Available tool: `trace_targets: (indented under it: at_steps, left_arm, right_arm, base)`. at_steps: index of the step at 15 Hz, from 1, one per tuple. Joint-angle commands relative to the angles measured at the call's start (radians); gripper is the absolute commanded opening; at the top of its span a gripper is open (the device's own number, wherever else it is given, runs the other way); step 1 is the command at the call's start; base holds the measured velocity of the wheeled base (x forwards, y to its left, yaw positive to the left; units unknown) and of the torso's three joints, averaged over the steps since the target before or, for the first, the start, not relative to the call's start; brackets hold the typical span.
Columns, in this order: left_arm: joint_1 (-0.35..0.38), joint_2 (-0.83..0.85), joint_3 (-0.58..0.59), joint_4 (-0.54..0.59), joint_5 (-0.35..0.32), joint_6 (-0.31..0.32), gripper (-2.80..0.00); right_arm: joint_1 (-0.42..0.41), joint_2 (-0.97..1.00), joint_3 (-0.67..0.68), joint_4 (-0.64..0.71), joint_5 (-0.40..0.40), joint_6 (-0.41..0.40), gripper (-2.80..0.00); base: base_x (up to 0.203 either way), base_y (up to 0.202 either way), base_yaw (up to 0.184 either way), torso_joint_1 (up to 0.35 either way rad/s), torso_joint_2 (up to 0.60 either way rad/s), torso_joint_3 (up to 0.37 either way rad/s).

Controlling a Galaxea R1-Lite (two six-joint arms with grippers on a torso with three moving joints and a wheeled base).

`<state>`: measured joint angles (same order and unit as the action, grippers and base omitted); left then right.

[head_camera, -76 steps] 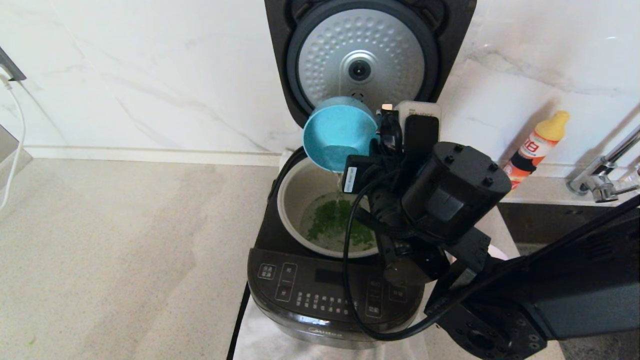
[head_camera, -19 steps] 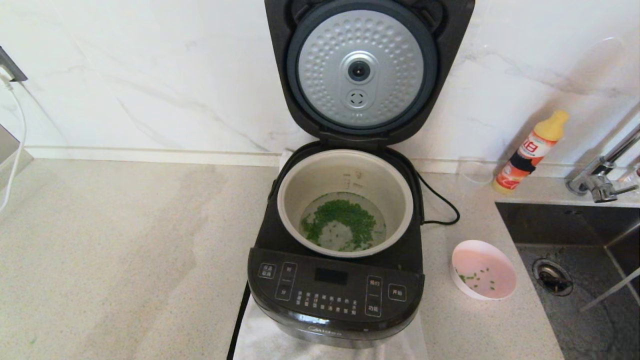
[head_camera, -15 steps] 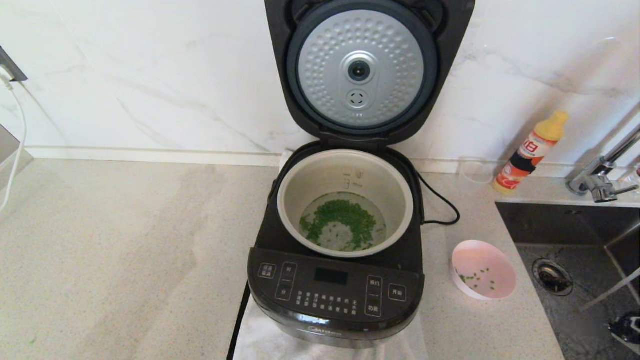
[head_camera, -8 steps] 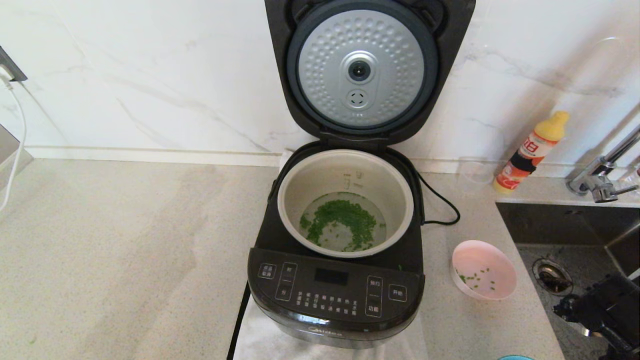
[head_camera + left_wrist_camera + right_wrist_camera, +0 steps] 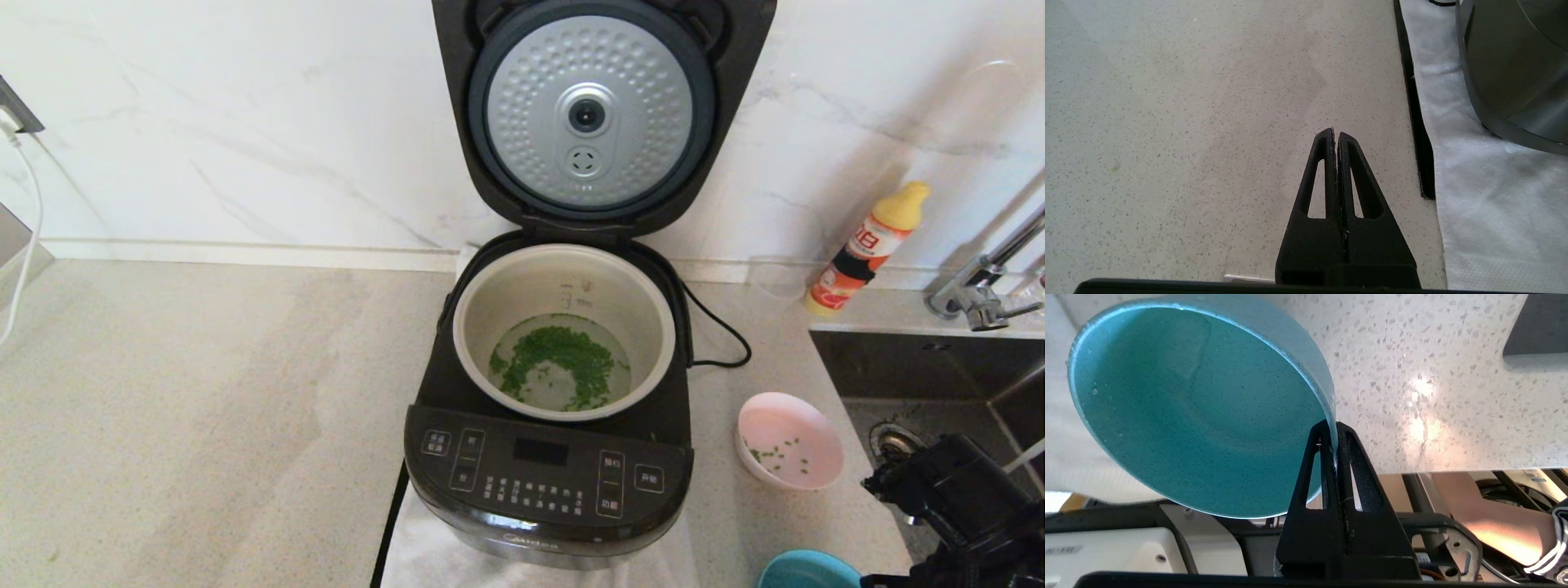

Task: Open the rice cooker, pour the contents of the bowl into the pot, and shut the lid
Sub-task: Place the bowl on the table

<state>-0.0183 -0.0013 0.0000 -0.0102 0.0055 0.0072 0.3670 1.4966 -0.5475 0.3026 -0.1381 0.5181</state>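
Note:
The rice cooker (image 5: 547, 482) stands in the middle of the counter with its lid (image 5: 588, 114) hinged fully up, silver dimpled underside showing. The pot (image 5: 563, 327) inside holds water and green bits. My right gripper (image 5: 1334, 426) is shut on the rim of the blue bowl (image 5: 1196, 404), which looks empty apart from droplets. In the head view that blue bowl (image 5: 808, 570) sits low at the front right, beside my right arm (image 5: 955, 498). My left gripper (image 5: 1335, 132) is shut on nothing, hovering over the bare counter left of the rice cooker (image 5: 1515, 65).
A pink bowl (image 5: 788, 441) with a few green bits rests right of the cooker. Behind it are a clear cup (image 5: 775, 282), a yellow-capped bottle (image 5: 865, 245) and the black power cord (image 5: 718, 331). The sink (image 5: 906, 367) and tap (image 5: 980, 298) lie at the right. A white cloth (image 5: 424, 547) lies under the cooker.
My right arm, which was pouring the blue bowl over the pot seconds ago, has come back into view at the front right, carrying the bowl up and to the left.

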Motion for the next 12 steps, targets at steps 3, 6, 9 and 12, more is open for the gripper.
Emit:
trace_targets:
  at_steps: [3, 6, 9, 12]
  left_arm:
    - [0.0, 0.0, 0.009, -0.001, 0.001, 0.0, -2.8]
    - [0.0, 0.0, 0.009, -0.001, 0.001, 0.0, -2.8]
    - [0.0, 0.0, 0.009, -0.001, 0.001, 0.0, -2.8]
    - [0.0, 0.0, 0.009, -0.001, 0.001, 0.0, -2.8]
  right_arm:
    - [-0.019, 0.037, 0.003, -0.026, -0.007, 0.0, -2.8]
    - [-0.027, 0.033, 0.0, -0.028, -0.027, 0.0, 0.0]
    - [-0.063, 0.047, -0.004, -0.044, -0.028, -0.026, 0.0]
    - [-0.088, 0.029, -0.016, -0.064, -0.026, -0.022, 0.0]
  base:
    - [0.0, 0.0, 0.0, 0.0, 0.0, 0.0]
    - [0.0, 0.0, 0.0, 0.0, 0.0, 0.0]
    - [0.0, 0.0, 0.0, 0.0, 0.0, 0.0]
    - [0.0, 0.0, 0.0, 0.0, 0.0, 0.0]
